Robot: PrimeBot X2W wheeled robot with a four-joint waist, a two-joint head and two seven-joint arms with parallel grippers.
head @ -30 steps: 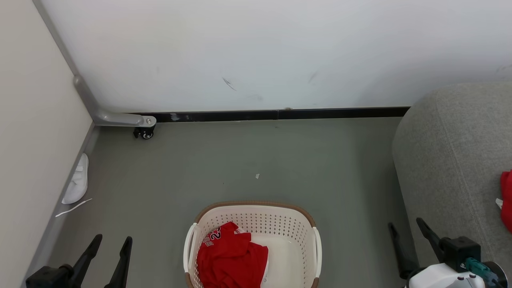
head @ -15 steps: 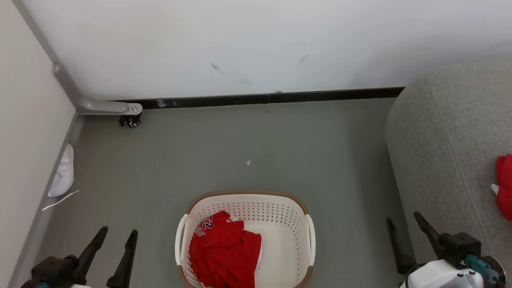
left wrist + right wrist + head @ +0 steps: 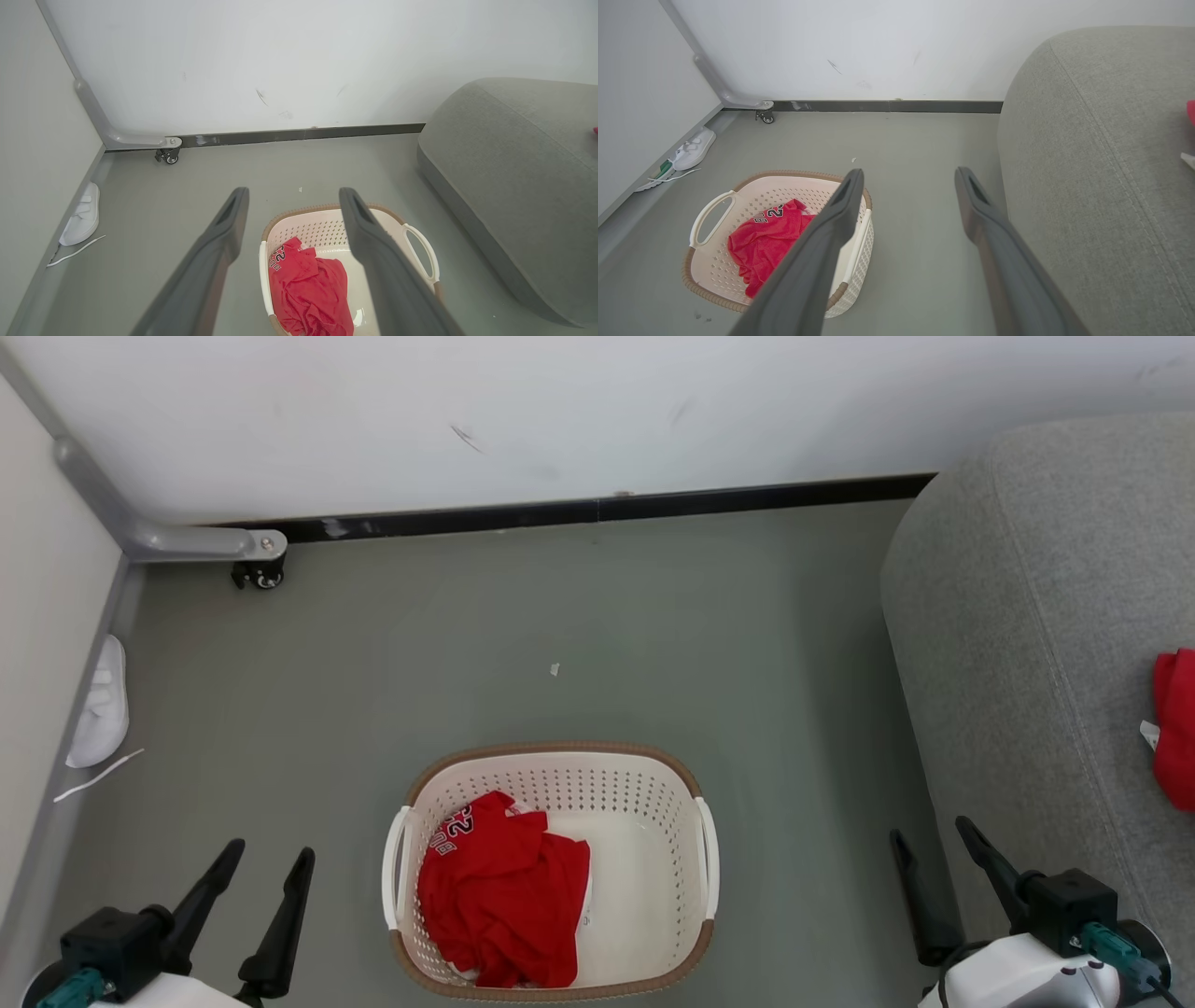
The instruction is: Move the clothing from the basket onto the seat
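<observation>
- Clothing (image 3: 499,887): bright red soft fabric, crumpled in one heap, with white numerals and lettering on the fold at its far left corner. It lies in the left half of the basket, against that side wall.
- Basket (image 3: 551,749): cream-white with perforated walls, a brown woven-look rim and a white handle on each side. It stands on the floor (image 3: 653,616) between the two grippers, and the right half of its bottom is bare.
- Second red garment (image 3: 1174,728): lies on the seat, cut off by the right edge of the head view.
- Seat (image 3: 1027,616): grey upholstery with a rounded corner and a stitched seam. It is right of the basket, with a strip of floor between them.
- Left gripper (image 3: 269,849): jaws spread wide and empty, left of the basket.
- Right gripper (image 3: 931,831): jaws spread wide and empty, by the seat's near edge.
- Open room: bare floor runs from the basket's far rim to the black baseboard (image 3: 607,509).
- Left boundary: a caster (image 3: 264,577) in the corner and a white shoe (image 3: 98,719) along the side panel.
</observation>
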